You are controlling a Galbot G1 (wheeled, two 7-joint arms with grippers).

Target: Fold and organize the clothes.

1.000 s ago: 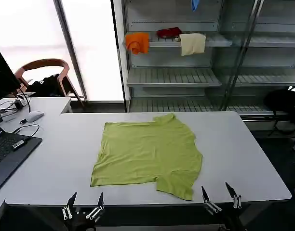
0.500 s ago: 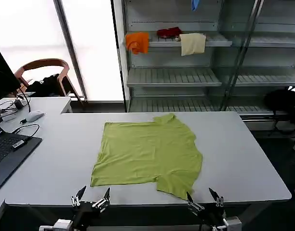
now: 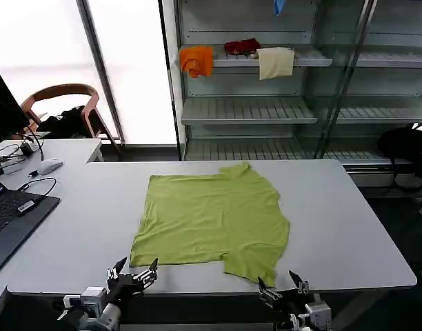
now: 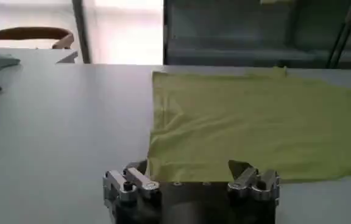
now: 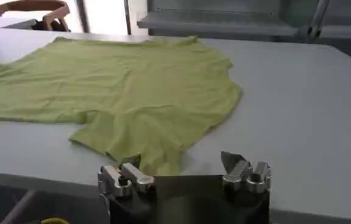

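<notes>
The clothes are one lime yellow-green T-shirt (image 3: 211,217) spread flat in the middle of the white table (image 3: 349,227), neck toward the right side. One short sleeve (image 3: 256,265) reaches nearly to the front edge. My left gripper (image 3: 135,271) is open at the front edge, just before the shirt's near left corner (image 4: 163,161). In the left wrist view the left gripper (image 4: 187,167) has nothing between its fingers. My right gripper (image 3: 281,287) is open at the front edge beside the sleeve tip. In the right wrist view the right gripper (image 5: 180,159) faces the sleeve (image 5: 139,137).
A laptop (image 3: 11,221), cables and a mouse (image 3: 49,165) lie at the table's left end, with a chair (image 3: 63,93) behind. Shelves at the back hold an orange cloth (image 3: 197,61), a dark red cloth (image 3: 242,47) and a cream cloth (image 3: 275,62).
Both grippers have come in toward the shirt along the front edge: the right one moved left to the sleeve, the left one slightly right to the hem corner. The shirt has not moved.
</notes>
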